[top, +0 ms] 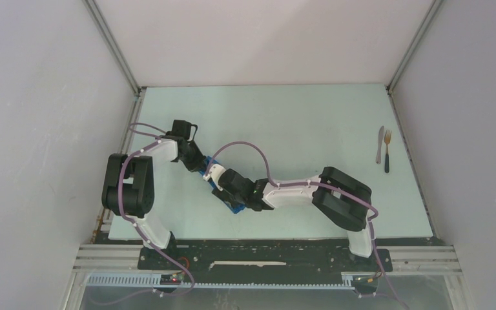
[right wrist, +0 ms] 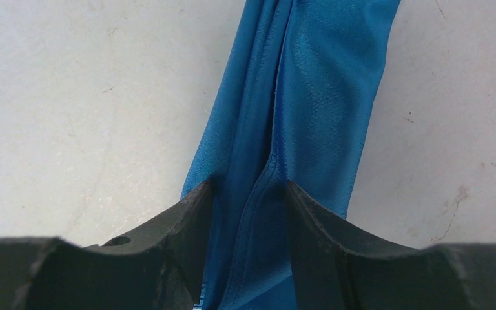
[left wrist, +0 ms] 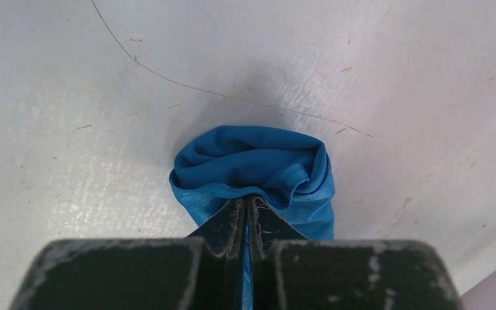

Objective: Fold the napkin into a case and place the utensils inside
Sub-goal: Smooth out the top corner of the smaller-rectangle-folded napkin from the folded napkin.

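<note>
Top external, napkin (top: 235,208) mostly hidden under arms, left jaws pinching it, right jaws parted astride it.

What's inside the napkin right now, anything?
Only blue folds show in the open end of the napkin. The knife and fork lie on the table, far right. Deeper inside is hidden by cloth.

I see the pale table (top: 297,123) carrying the napkin (top: 234,207), gathered into a narrow strip. Well right of the napkin and farther back lie the knife (top: 380,144) and the fork (top: 387,150), side by side.
</note>
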`<state>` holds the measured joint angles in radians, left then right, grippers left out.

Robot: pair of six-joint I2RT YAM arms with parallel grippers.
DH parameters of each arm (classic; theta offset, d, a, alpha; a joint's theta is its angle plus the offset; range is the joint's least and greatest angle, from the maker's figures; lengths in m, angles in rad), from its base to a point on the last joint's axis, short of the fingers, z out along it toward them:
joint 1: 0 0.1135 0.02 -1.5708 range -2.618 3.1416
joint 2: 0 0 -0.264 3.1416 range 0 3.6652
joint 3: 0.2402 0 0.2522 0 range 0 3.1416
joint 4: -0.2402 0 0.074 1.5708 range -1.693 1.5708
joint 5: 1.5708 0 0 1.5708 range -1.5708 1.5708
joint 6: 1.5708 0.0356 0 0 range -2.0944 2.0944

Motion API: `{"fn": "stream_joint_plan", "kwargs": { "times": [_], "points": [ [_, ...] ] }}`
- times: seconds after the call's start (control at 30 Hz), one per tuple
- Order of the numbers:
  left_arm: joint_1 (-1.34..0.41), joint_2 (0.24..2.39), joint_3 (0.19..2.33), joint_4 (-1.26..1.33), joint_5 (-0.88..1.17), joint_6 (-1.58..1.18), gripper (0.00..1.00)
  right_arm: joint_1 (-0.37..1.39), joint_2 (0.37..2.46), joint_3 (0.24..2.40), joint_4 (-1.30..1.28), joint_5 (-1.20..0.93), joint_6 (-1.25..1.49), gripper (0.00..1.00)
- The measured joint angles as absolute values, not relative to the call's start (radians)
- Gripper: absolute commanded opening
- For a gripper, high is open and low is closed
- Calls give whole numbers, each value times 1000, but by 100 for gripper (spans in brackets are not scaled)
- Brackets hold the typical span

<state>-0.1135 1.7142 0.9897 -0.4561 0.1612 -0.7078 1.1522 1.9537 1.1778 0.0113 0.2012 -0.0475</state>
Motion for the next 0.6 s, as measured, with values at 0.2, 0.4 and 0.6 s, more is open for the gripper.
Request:
{"fn": "stream_joint_plan", "kwargs": {
  "times": [0.2,0.4,0.6],
  "points": [
    [-113,1713,990,-458,161,-708,6,1153,1960,1183,14,209,-49,35],
    [-113,1682,990,-488,162,-705,25,1153,1961,1183,19,213,-57,8],
    [-113,1545,990,-566,153,-677,39,1150,1961,1183,19,207,-52,0]
  ]
}}
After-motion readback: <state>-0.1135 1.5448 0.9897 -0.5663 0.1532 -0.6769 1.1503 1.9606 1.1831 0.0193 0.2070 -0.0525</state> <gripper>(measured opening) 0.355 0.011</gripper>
